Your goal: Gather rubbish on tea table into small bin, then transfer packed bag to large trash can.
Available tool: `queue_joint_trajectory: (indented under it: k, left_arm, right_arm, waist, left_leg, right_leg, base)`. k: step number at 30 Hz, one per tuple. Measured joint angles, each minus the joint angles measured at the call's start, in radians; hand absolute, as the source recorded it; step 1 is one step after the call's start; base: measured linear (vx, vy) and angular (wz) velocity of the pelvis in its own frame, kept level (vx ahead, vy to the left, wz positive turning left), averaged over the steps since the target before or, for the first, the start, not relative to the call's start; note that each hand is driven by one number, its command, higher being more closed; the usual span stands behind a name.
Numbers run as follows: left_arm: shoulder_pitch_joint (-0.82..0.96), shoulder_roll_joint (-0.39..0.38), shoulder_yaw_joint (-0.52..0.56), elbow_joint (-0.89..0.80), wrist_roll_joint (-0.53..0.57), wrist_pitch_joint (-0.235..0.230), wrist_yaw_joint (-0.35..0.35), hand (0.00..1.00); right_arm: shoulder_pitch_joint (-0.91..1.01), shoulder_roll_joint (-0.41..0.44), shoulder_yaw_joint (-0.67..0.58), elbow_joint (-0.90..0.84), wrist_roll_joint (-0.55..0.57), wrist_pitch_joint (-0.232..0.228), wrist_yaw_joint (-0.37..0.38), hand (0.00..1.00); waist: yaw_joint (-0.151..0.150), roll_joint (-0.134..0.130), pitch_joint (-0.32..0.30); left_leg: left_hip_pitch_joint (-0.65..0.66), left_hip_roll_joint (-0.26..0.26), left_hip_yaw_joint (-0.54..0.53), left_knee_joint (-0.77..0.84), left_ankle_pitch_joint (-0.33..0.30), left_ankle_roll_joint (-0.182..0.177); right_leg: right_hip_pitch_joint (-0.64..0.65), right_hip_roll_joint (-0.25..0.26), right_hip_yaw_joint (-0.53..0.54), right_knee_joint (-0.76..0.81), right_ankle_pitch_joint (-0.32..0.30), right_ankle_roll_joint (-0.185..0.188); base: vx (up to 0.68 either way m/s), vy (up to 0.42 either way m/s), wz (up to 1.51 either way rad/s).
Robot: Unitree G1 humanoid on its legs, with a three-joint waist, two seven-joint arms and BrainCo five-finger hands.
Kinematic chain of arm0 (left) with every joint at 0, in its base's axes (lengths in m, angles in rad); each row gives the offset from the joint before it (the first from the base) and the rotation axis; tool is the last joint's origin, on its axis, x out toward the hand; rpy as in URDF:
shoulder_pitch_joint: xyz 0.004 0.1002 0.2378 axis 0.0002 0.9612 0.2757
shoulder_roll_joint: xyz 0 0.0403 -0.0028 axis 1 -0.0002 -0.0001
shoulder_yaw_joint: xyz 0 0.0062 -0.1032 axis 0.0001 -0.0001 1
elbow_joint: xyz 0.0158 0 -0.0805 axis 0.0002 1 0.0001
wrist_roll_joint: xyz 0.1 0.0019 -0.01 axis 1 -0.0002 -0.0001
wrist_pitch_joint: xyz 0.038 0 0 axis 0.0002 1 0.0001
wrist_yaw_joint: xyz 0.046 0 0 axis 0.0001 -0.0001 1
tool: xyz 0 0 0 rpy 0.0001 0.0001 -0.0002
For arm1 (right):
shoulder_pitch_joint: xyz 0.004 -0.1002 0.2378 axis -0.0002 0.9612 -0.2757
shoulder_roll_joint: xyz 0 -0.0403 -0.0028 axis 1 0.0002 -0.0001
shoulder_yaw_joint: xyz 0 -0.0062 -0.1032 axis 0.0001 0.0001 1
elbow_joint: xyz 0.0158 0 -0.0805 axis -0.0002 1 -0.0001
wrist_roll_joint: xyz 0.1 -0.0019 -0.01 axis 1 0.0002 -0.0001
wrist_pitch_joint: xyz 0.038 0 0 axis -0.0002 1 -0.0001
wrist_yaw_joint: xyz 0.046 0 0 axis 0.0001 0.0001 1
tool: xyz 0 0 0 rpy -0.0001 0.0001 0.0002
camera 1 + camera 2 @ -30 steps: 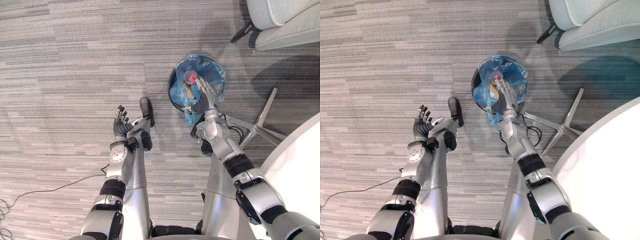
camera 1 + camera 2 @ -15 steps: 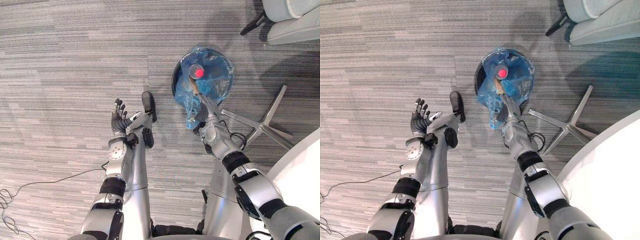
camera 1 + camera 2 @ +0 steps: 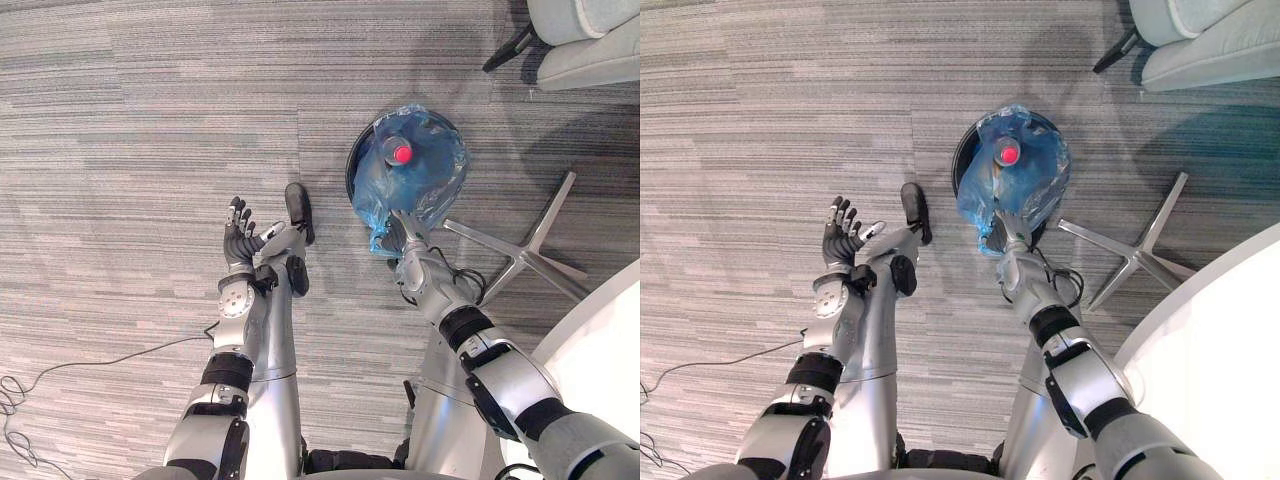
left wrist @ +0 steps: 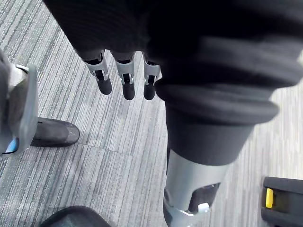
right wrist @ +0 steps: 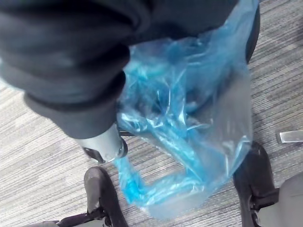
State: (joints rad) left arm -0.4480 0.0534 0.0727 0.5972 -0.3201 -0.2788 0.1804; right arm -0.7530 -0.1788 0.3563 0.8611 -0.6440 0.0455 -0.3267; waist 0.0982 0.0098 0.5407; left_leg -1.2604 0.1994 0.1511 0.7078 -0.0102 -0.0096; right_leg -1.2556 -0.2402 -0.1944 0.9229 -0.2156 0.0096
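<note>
Small bin on grey carpet, my right hand [image 3: 407, 236] at its bag.
Striped carpet [image 3: 130, 120] all round; white table [image 3: 610, 340] edge nearest me on the right, silver star-shaped base [image 3: 530, 250] beside the black bin [image 3: 350, 175], grey armchair [image 3: 585, 30] beyond. Blue bag [image 3: 425, 185] sat in the bin, spilling over the near rim, with a red-capped bottle [image 3: 402, 154] inside. Right fingers were buried in plastic, so I couldn't tell the grip. Left hand [image 3: 237, 225] was spread over bare carpet.

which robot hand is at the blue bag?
The right robot hand, at the near edge of the blue bag; the left robot hand is open over carpet, apart.
</note>
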Motion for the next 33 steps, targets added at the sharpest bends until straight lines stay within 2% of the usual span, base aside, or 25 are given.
queue_joint_trajectory:
  k: [4,6,8,10,13,18,20,23,25,26,28,29,33]
  left_arm:
    - [0.002,-0.015,0.009,0.001,0.000,0.025,-0.001,0.00]
    - [0.022,-0.021,0.009,0.001,0.002,0.042,-0.003,0.00]
    - [0.040,-0.022,0.007,0.000,0.002,0.049,-0.004,0.00]
    - [0.081,-0.020,0.006,-0.002,0.011,0.060,-0.005,0.00]
    - [0.119,-0.015,-0.016,-0.004,0.023,0.075,-0.007,0.00]
    - [0.217,-0.001,-0.074,-0.003,0.055,0.080,-0.014,0.00]
    - [0.275,0.013,-0.101,-0.002,0.063,0.080,-0.028,0.00]
    - [0.324,0.059,-0.161,0.031,0.083,0.086,-0.047,0.00]
    - [0.331,0.070,-0.199,0.088,0.101,0.095,-0.052,0.00]
    - [0.349,0.071,-0.203,0.106,0.120,0.098,-0.055,0.00]
    - [0.363,0.075,-0.218,0.118,0.136,0.099,-0.059,0.00]
    - [0.388,0.091,-0.239,0.123,0.164,0.099,-0.072,0.00]
    - [0.432,0.102,-0.258,0.123,0.210,0.098,-0.075,0.00]
  right_arm:
    - [0.052,0.003,-0.001,-0.168,0.027,0.000,-0.002,1.00]
    - [0.118,0.018,-0.003,-0.312,0.050,-0.002,-0.004,1.00]
    - [0.150,0.032,-0.003,-0.354,0.055,-0.003,-0.004,1.00]
    - [0.226,0.058,-0.007,-0.428,0.064,-0.007,-0.003,1.00]
    - [0.335,0.070,-0.005,-0.492,0.074,-0.018,0.002,1.00]
    - [0.517,0.113,0.008,-0.590,0.086,-0.038,0.034,1.00]
    - [0.587,0.128,0.046,-0.637,0.094,-0.049,0.062,1.00]
    - [0.638,0.127,0.088,-0.650,0.101,-0.083,0.100,1.00]
    - [0.675,0.123,0.092,-0.650,0.104,-0.088,0.130,1.00]
    - [0.696,0.113,0.096,-0.650,0.104,-0.094,0.149,1.00]
    - [0.708,0.106,0.095,-0.650,0.105,-0.107,0.163,1.00]
    - [0.738,0.089,0.095,-0.651,0.113,-0.122,0.192,1.00]
    - [0.784,0.062,0.095,-0.654,0.126,-0.145,0.247,1.00]
  waist:
    - [-0.003,0.000,0.000]
    - [-0.008,-0.001,0.000]
    - [-0.015,-0.001,0.000]
    - [-0.031,-0.002,-0.001]
    - [-0.031,-0.004,-0.001]
    - [-0.035,-0.034,-0.012]
    - [-0.041,-0.074,-0.036]
    - [-0.062,-0.101,-0.079]
    - [-0.065,-0.102,-0.121]
    - [-0.078,-0.102,-0.152]
    - [-0.083,-0.102,-0.176]
    - [-0.086,-0.100,-0.217]
    - [-0.086,-0.076,-0.300]
  left_leg:
    - [0.026,0.006,-0.001,0.008,-0.003,-0.001]
    - [0.068,0.010,-0.002,0.008,-0.005,-0.001]
    - [0.097,0.011,-0.003,0.006,-0.007,-0.002]
    - [0.168,0.012,0.002,-0.004,-0.016,-0.009]
    - [0.269,0.019,0.023,-0.048,-0.017,-0.009]
    - [0.491,0.027,0.075,-0.160,-0.013,-0.016]
    - [0.608,0.018,0.097,-0.233,-0.007,-0.025]
    - [0.724,0.000,0.096,-0.330,0.009,-0.047]
    - [0.789,-0.012,0.097,-0.394,0.019,-0.056]
    - [0.828,-0.024,0.098,-0.431,0.026,-0.055]
    - [0.866,-0.029,0.099,-0.462,0.035,-0.054]
    - [0.920,-0.041,0.104,-0.507,0.044,-0.047]
    - [1.036,-0.054,0.107,-0.605,0.059,-0.054]
  right_leg:
    - [0.031,0.004,-0.001,-0.001,0.000,0.000]
    - [0.075,0.009,-0.003,-0.007,0.000,0.000]
    - [0.107,0.011,-0.005,-0.013,0.000,0.000]
    - [0.177,0.013,-0.004,-0.027,-0.002,0.002]
    - [0.272,0.027,-0.001,-0.080,-0.001,0.003]
    - [0.482,0.046,0.000,-0.210,0.025,0.025]
    - [0.589,0.052,0.000,-0.285,0.046,0.024]
    - [0.710,0.068,-0.011,-0.398,0.078,0.034]
    - [0.777,0.074,-0.015,-0.464,0.093,0.045]
    - [0.820,0.080,-0.020,-0.507,0.102,0.043]
    - [0.857,0.081,-0.023,-0.538,0.111,0.042]
    - [0.909,0.082,-0.025,-0.585,0.117,0.046]
    - [1.039,0.103,-0.044,-0.702,0.140,0.055]
  base:
    - [-0.05,-0.017,-0.05]
    - [-0.06,-0.028,-0.08]
    - [-0.04,-0.024,-0.06]
    - [-0.06,-0.038,-0.09]
    - [-0.06,-0.046,-0.17]
    - [0.03,-0.051,-0.18]
    - [0.13,-0.055,-0.19]
    - [0.18,-0.019,-0.07]
    - [0.21,0.017,-0.04]
    - [0.22,0.014,0.03]
    - [0.25,0.016,0.02]
    - [0.32,0.017,-0.02]
    - [0.25,-0.003,0.01]
